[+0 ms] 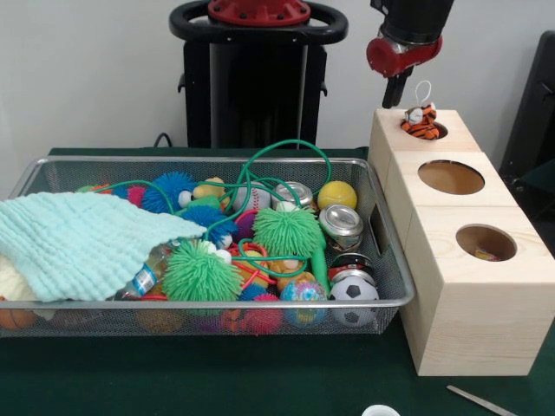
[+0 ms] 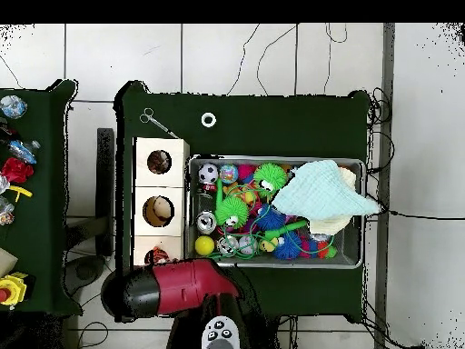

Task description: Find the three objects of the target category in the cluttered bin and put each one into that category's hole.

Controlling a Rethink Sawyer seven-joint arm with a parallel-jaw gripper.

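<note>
A small plush tiger (image 1: 421, 120) sits in the mouth of the round opening of the far wooden box (image 1: 423, 147), its orange-and-black body partly sunk below the rim and its white hanging loop standing up above it. The pincer (image 1: 400, 91) hangs just above and slightly to the side of the toy, apart from it; its tip looks dark and narrow, and it is closed, and nothing appears to be held. The toy looks light, soft and compressible, so it should squash through the opening with a gentle push, and the thin loop or the stuffed head looks like the easiest place to take hold; the fabric is unlikely to slip. The cluttered bin (image 1: 386, 301) stands on the green desk (image 1: 260, 381) just beside the 3 boxes, packed with spiky rubber balls, a green cord, metal tins, a small soccer ball (image 1: 354, 289) and a pale blue cloth (image 1: 82, 241) draped over 1 end. The hole (image 1: 486, 243) in the nearest box shows something small inside.
</note>
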